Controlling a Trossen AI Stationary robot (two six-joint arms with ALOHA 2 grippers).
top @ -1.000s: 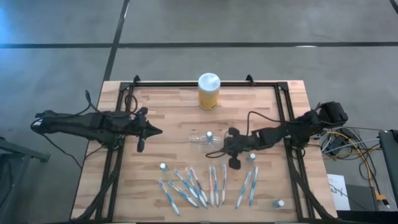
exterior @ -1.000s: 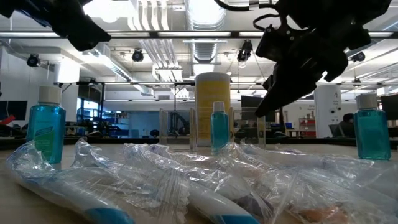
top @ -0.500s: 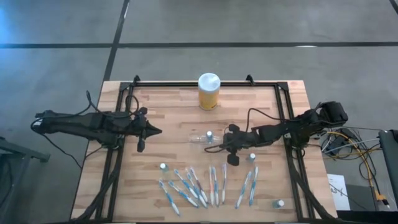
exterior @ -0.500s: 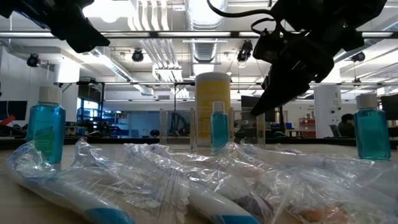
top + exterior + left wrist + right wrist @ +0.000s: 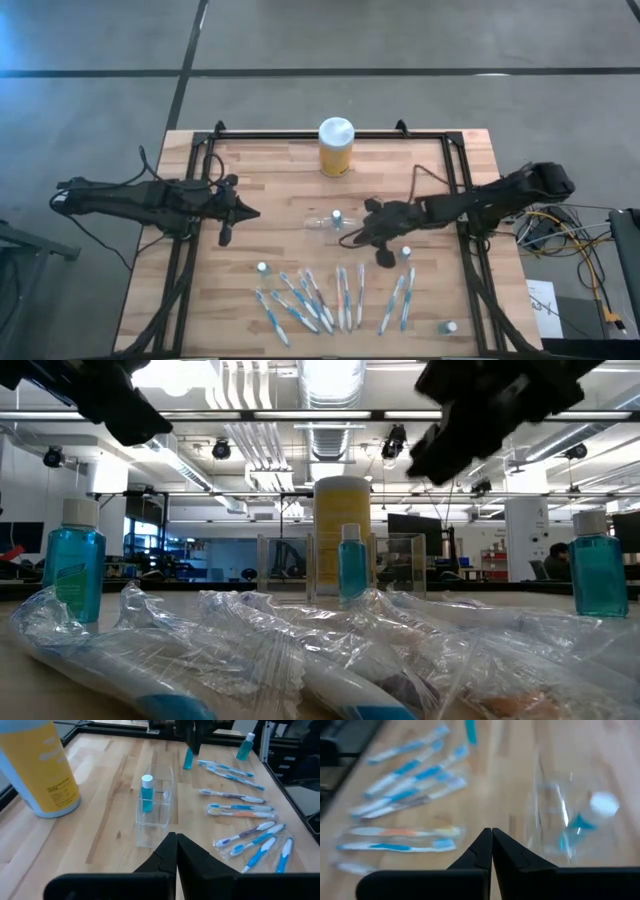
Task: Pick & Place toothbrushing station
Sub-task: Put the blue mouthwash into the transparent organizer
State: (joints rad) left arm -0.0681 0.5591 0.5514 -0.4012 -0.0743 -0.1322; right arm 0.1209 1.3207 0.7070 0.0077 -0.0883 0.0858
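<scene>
We work over a pale wooden plank table framed by black rails. Our two dark arms reach in from its sides: the left hand waits at the left part of the table, its fingers pressed together on nothing, pointed toward the middle. The right hand hovers just beside the task's thing, also pinched shut and empty, so it would have to widen before any grasp.

At the far edge stands a tall yellow jar with a white lid, well apart from our work. Near the table's middle sits the small clear plastic holder, upright, with one tiny white-capped tube of blue liquid already standing inside it. We judge the holder is placed centrally so either arm can reach it.

Along the near edge lie the slim blue-and-white toothbrushes in clear wrappers, spread in a loose row. More small tubes stand among them, upright.
</scene>
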